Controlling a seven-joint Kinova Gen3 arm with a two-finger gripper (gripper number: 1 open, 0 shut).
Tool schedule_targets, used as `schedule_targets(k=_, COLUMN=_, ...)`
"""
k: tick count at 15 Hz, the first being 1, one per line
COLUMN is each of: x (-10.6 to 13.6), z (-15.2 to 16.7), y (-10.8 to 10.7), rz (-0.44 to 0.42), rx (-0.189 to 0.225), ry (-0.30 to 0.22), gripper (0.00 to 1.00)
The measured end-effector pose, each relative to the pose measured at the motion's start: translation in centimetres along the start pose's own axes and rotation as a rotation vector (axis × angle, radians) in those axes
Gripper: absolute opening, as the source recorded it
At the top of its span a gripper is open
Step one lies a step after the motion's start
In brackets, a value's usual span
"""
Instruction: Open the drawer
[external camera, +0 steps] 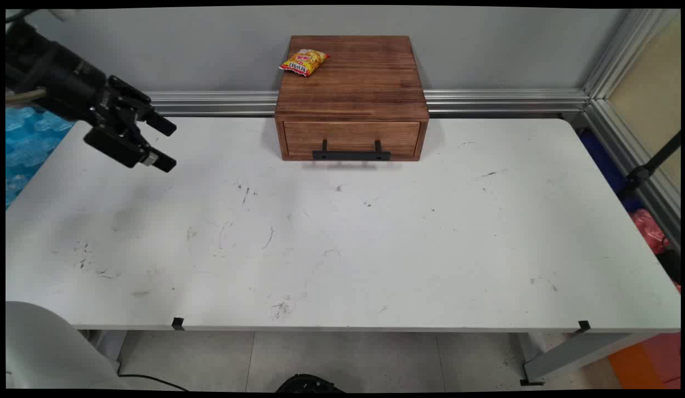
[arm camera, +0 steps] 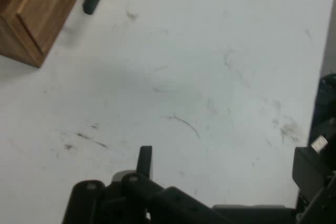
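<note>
Wooden drawer box [external camera: 352, 97] sits at the counter's [external camera: 375, 249] far edge, well to the right of your gripper [external camera: 167, 145] — its black handle [external camera: 351, 154] runs left-right. Your gripper hovers released, empty; a yellow snack bag [external camera: 304, 61] lies on the box's top.

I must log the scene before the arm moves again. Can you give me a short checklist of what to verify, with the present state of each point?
1. Gripper empty, fingers apart: ok.
2. Gripper above the table, touching nothing: ok.
3. Drawer of the wooden box shut: ok.
4. Black handle unobstructed: ok.
5. Yellow snack packet lying on the box top, at its back left corner: ok.
6. Drawer contents: cannot tell.
</note>
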Motion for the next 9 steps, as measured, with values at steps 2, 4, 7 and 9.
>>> schedule_targets(k=2, x=0.6, z=0.5, y=-0.2, rz=-0.013, rx=0.014, ry=0.001, gripper=1.0)
schedule_targets(k=4, x=1.5, z=1.2, y=-0.5, rz=-0.019, rx=0.033, ry=0.006, gripper=1.0)
schedule_targets(k=7, x=4.2, z=2.9, y=-0.9, rz=0.0, rx=0.076, ry=0.016, gripper=1.0)
schedule_targets(k=9, x=6.3, z=4.6, y=-1.3, rz=0.024, rx=0.099, ry=0.011, gripper=1.0)
